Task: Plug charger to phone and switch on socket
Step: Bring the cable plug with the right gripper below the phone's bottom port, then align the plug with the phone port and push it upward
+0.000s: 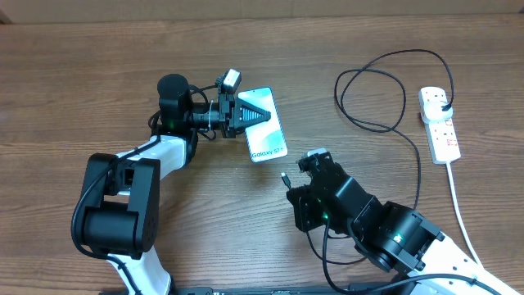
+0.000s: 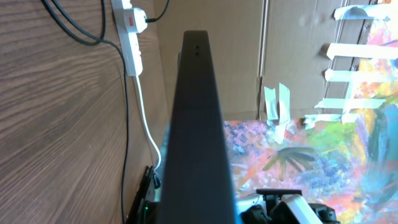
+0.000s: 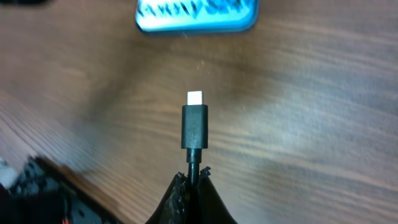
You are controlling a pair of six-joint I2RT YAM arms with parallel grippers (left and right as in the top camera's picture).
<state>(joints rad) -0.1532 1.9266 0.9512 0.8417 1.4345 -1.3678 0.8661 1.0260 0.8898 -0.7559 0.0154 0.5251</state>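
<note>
Connector of the thin black charger cable (image 3: 194,127) juts from the right tool (image 3: 193,183), clamped on it, at lower centre. Beyond, the left tool (image 1: 260,115) grips the slim teal-screened phone (image 1: 266,143) mid-frame. White power strip (image 1: 440,123) lies upper right on the wooden tabletop (image 1: 82,82).

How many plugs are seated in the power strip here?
1. The charger's white plug sits in the strip's outlet at the end away from its white lead. The other outlets look free from overhead.
</note>
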